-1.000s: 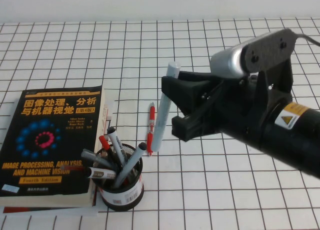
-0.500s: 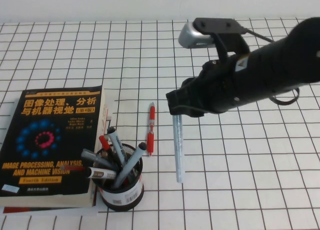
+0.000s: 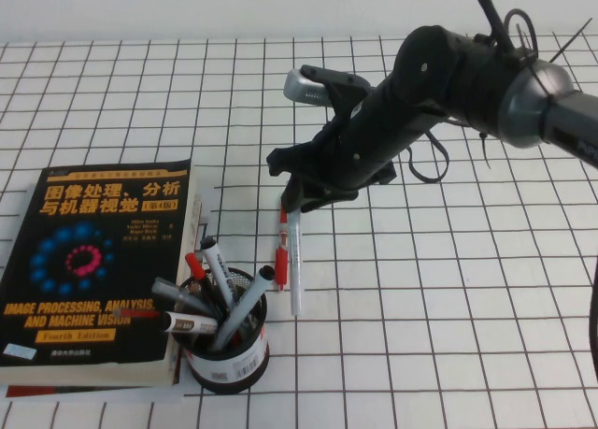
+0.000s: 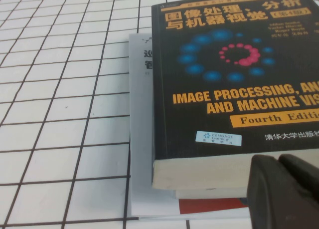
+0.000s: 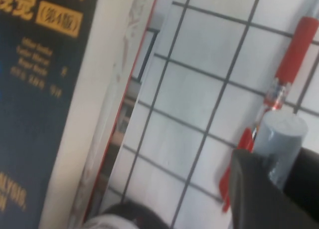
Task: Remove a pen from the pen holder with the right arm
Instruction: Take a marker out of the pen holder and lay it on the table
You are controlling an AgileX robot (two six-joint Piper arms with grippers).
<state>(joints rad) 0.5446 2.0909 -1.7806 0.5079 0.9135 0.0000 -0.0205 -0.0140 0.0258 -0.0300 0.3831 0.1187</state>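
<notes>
Right gripper [image 3: 294, 205] at centre frame, clamped on the grey pen [image 3: 295, 261] — pen already clear of the pen holder [image 3: 227, 354].
The pen hangs near-upright, tip low by the table [image 3: 420, 336] just beside a lying red pen [image 3: 279, 261] — probably for a gentle set-down. The holder stands lower left against the book [image 3: 93, 261]. Left gripper [image 4: 276, 171] is parked at the book's edge, fingers together, out of the way.
</notes>
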